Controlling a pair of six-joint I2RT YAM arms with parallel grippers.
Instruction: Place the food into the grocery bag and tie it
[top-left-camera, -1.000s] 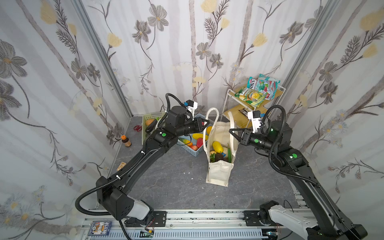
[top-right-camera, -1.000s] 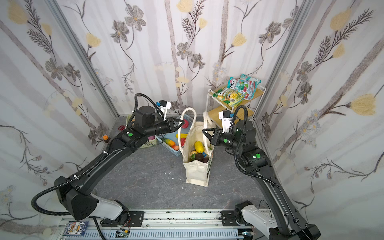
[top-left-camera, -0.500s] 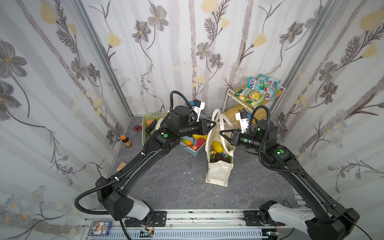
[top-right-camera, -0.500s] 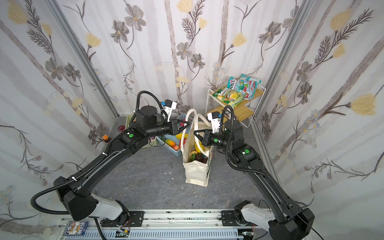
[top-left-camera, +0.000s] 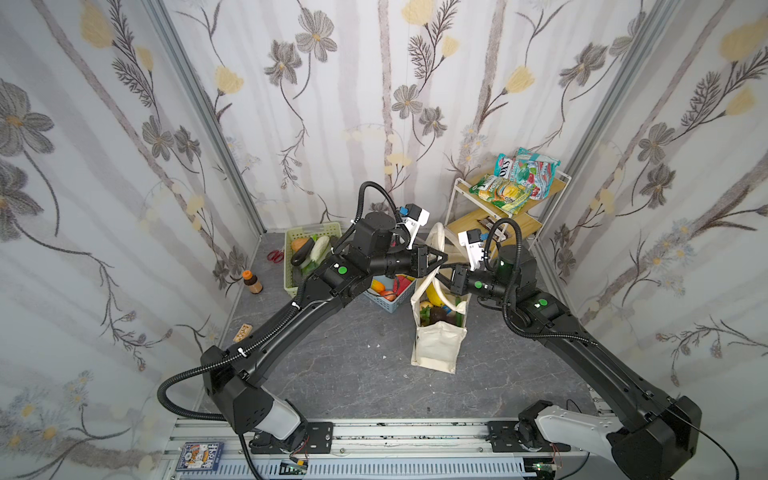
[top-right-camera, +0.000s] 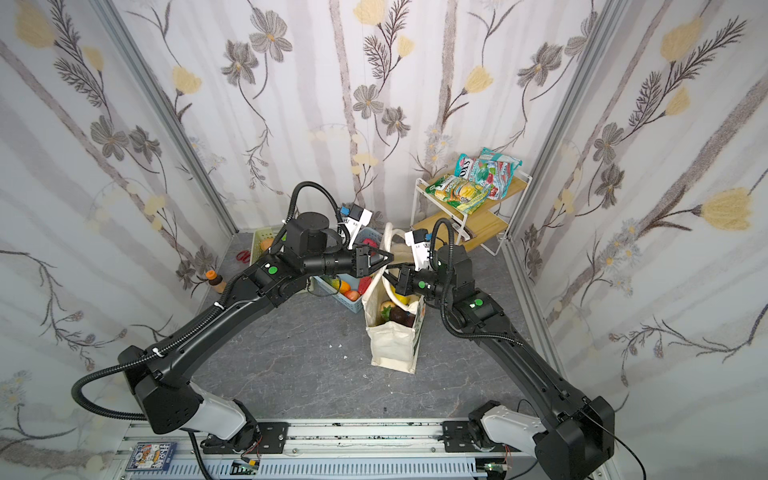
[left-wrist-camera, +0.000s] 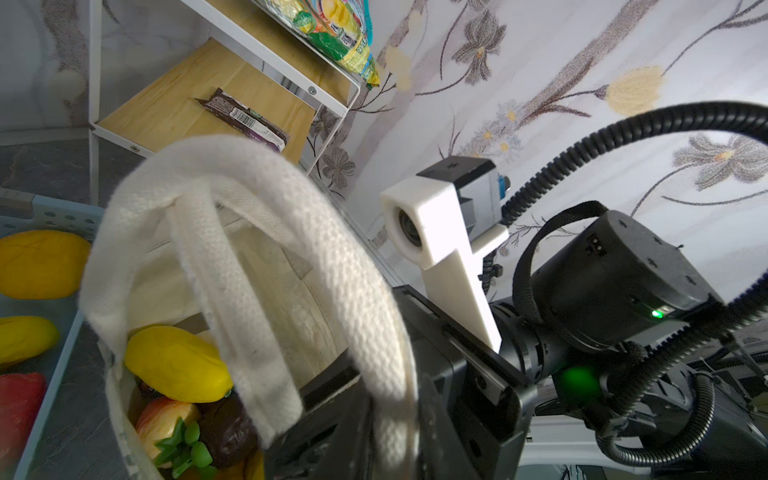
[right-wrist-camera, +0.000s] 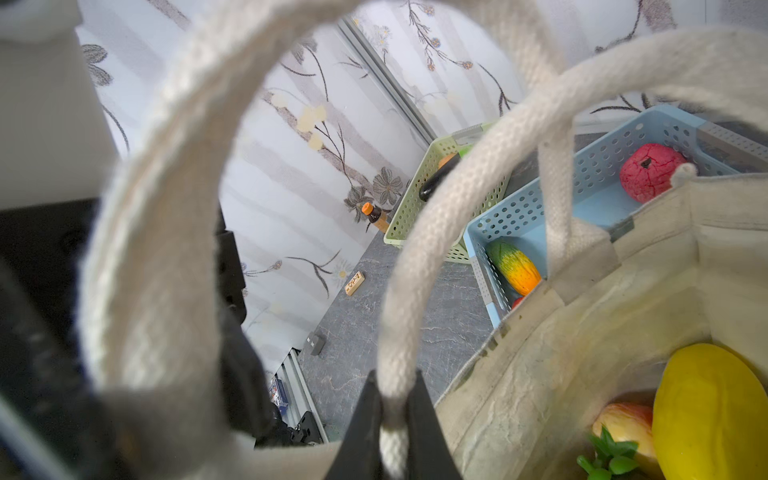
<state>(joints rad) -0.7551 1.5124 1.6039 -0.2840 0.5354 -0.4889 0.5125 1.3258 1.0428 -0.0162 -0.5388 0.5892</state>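
Canvas tote (top-left-camera: 436, 345) stands upright mid-floor, mouth open, just beside the blue basket (top-left-camera: 388, 306). Yellow fruit (top-left-camera: 432, 291) and other food sit inside. Both grippers meet over the mouth, so I read this as the tie step.

Right gripper (right-wrist-camera: 392, 399) pinches one handle (right-wrist-camera: 419, 232), strap squeezed between its fingers. Left gripper (top-left-camera: 440, 256) is nose to nose with it, second handle (left-wrist-camera: 266, 232) draped right at its tip. Can't tell if its jaws are clamped or parted.

To do it well:
- Confirm left has a firm hold before any pull.
- Keep each pinch mid-width on the strap; soft webbing will likely roll out.
- Cross the loops low over the mouth and pull sideways, not up, else the light tote probably tips or lifts.
- Arms are close, so mind the wrist cameras and cables.

Note: blue basket holds a red fruit (right-wrist-camera: 650, 172) and an orange-green one (right-wrist-camera: 513, 268); green basket (top-left-camera: 311, 227) has more.

Floor (top-left-camera: 353, 374) is a grey stone-look sheet, flat, a few specks. Floral fabric walls on three sides. Rack (top-left-camera: 528, 226) with snack bags (top-left-camera: 515, 183) stands in the back corner, near the tote. Bottle (top-left-camera: 252, 282) and scissors (top-left-camera: 273, 255) lie by the left wall. Rail (top-left-camera: 374, 432) runs along the front.
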